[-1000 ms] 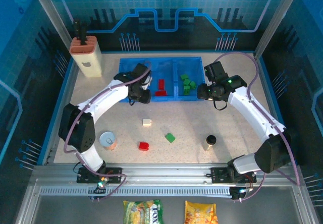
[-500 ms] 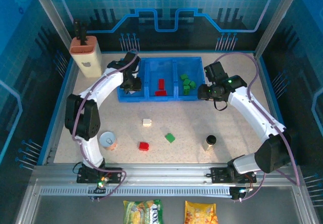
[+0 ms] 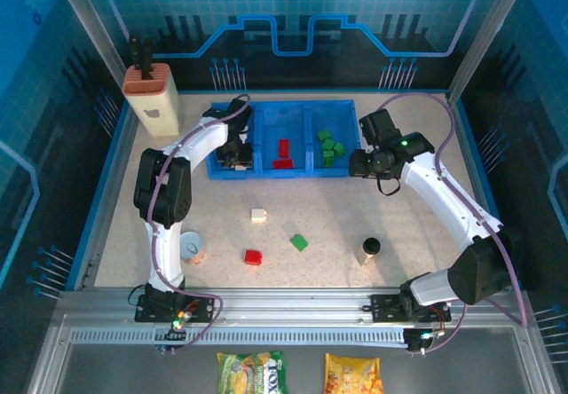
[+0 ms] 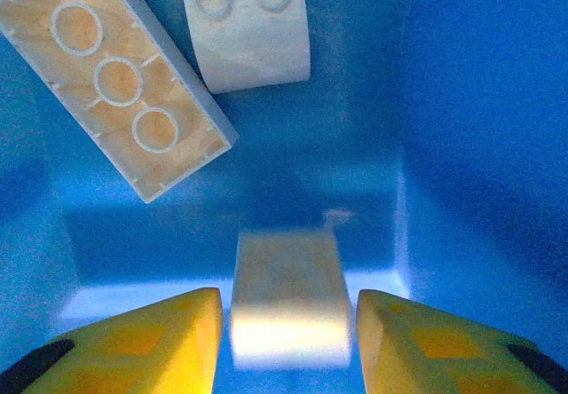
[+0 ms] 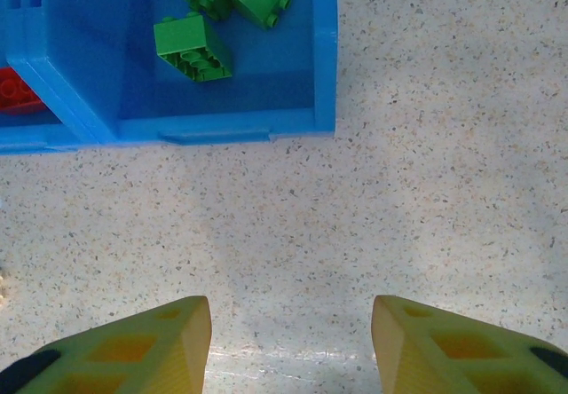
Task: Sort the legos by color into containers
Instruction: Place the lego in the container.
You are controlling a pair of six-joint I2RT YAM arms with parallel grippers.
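**Progress.** The shallow translucent blue plastic tray (image 3: 293, 173) is partly filled. Red plastic bricks (image 3: 284, 153) are seen in the middle compartment (image 3: 282, 121), green plastic bricks (image 3: 328, 145) in the right compartment (image 3: 343, 121), and two cream plastic bricks (image 4: 115, 83) on the floor of the left compartment (image 4: 470, 101). Three bricks are not yet sorted and lie on the speckled bench (image 3: 426, 252), on the arms' side of the tray: one small cream brick (image 3: 258, 216), one small red brick (image 3: 254, 256) and one small green brick (image 3: 300, 242). The task is judged to be well over half done.

**Left gripper** (image 4: 287, 319). It is held inside the left compartment. The jaws are parted a little. A further cream brick (image 4: 288, 279), blurred, is seen between the yellow fingers (image 4: 142, 341) with a thin gap on each side. It is not clamped, as far as can be seen.

**Right gripper** (image 5: 291, 323). The jaws are set wide apart and nothing is held. It is positioned over bare bench, just beside the tray's near right corner.
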